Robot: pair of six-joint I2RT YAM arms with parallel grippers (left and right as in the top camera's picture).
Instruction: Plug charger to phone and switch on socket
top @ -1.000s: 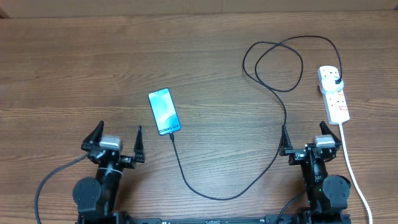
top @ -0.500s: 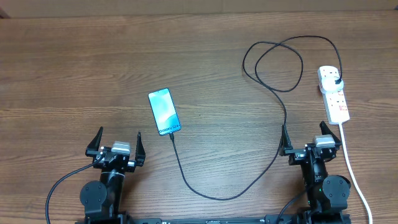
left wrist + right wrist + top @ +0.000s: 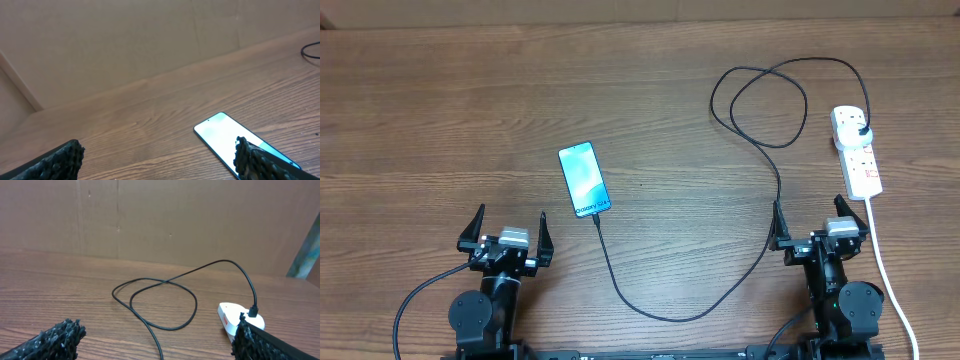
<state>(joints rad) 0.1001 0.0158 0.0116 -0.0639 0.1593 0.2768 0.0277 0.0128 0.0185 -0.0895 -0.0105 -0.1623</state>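
Note:
The phone [image 3: 585,179] lies face up on the table left of centre, its light blue screen lit. It also shows in the left wrist view [image 3: 235,140]. The black charger cable [image 3: 670,312] runs from the phone's near end, loops along the table and ends at a black plug in the far end of the white socket strip [image 3: 857,152]. The cable [image 3: 160,300] and the socket [image 3: 232,317] show in the right wrist view. My left gripper [image 3: 507,232] is open and empty, near the front edge, below-left of the phone. My right gripper [image 3: 817,222] is open and empty, just in front of the socket.
The socket's thick white cord [image 3: 886,270] runs toward the front edge past my right arm. A brown cardboard wall [image 3: 160,215] stands behind the table.
My left arm shifted slightly right and straightened between one second and half a second ago. Nothing has moved since. The right arm, phone and cable are still.

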